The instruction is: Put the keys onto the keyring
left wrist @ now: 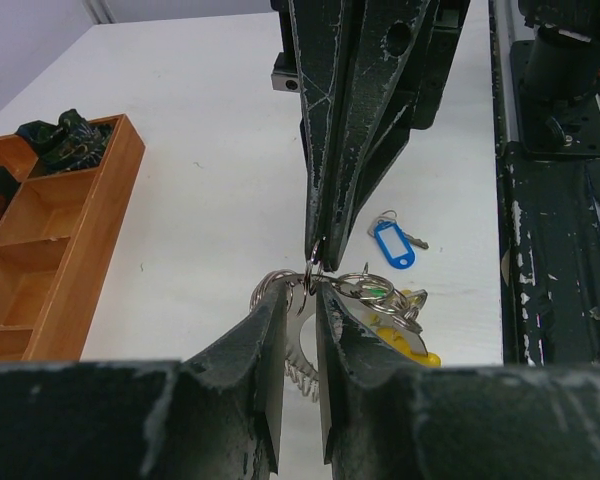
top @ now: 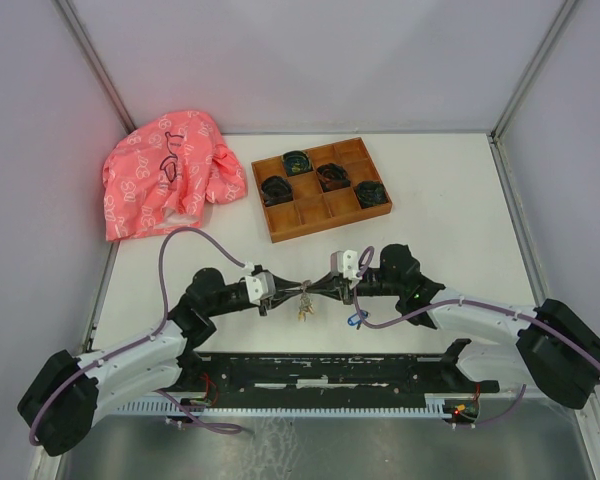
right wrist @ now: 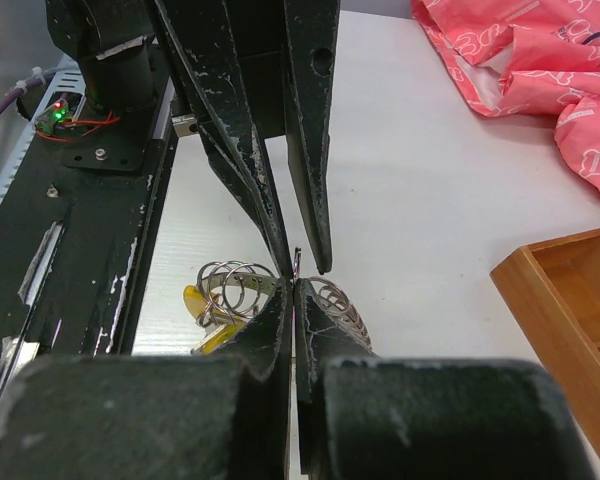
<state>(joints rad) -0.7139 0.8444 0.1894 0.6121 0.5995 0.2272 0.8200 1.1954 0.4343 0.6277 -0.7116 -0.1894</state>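
The left end effector (left wrist: 300,305) and the right end effector (right wrist: 293,288) meet tip to tip low over the white tabletop (left wrist: 210,150). Only the right one is pinched tight on the grey metal keyring (left wrist: 360,285), which hangs between them with its green tag (left wrist: 380,293) and yellow tag (left wrist: 417,348). The small key with the bright blue plastic head (left wrist: 393,245) lies flat on the tabletop near the ring but apart from it. The black-headed key cannot be made out

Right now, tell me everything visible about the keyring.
The keyring is a bunch of thin overlapping grey metal loops carrying a green tag and a yellow tag. The right gripper pinches it and the left gripper, opposite, is still slightly open around it, tips nearly meeting. It hangs clear of the table.
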